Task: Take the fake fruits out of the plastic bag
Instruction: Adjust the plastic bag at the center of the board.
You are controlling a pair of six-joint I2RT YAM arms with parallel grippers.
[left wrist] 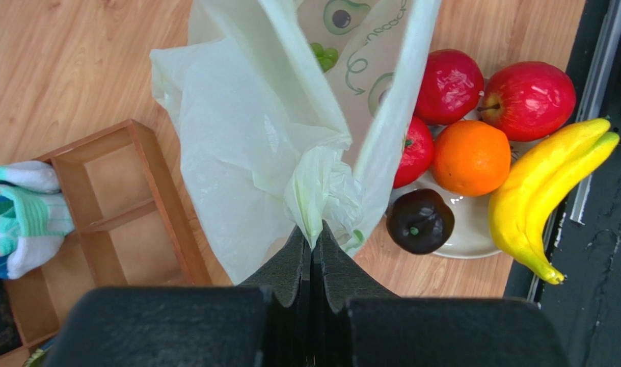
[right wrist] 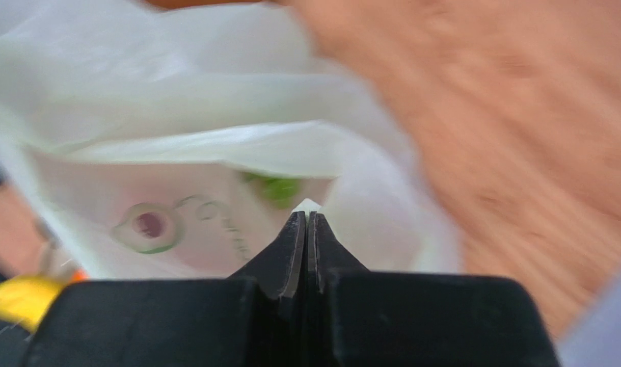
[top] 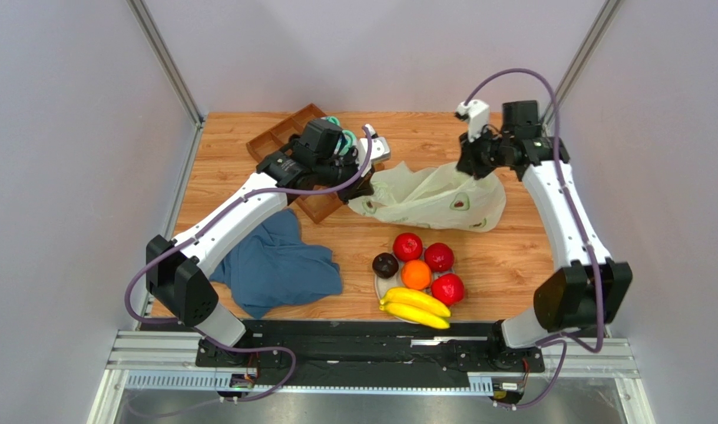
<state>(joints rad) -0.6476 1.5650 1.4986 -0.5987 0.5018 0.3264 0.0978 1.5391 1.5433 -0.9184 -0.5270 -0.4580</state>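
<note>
The plastic bag (top: 433, 199) hangs stretched between my two grippers, low over the table. My left gripper (top: 364, 190) is shut on a bunched fold at the bag's left end (left wrist: 252, 130), pinched at the fingertips of that gripper (left wrist: 315, 229). My right gripper (top: 484, 172) is shut on the right end, and a small tip of the bag (right wrist: 214, 153) pokes out between the closed tips of that gripper (right wrist: 306, 214). Green grapes (left wrist: 325, 55) (right wrist: 279, 189) show through the bag's open mouth. On a plate (top: 389, 287) lie three red fruits (top: 438, 257), an orange (top: 415, 275), a dark one (top: 385, 265) and bananas (top: 415, 307).
A wooden compartment tray (top: 287, 141) (left wrist: 137, 214) sits at the back left under the left arm, with rolled teal socks (left wrist: 19, 214) in it. A dark blue cloth (top: 278, 265) lies at the front left. The plate (left wrist: 459, 241) stands close to the table's near edge.
</note>
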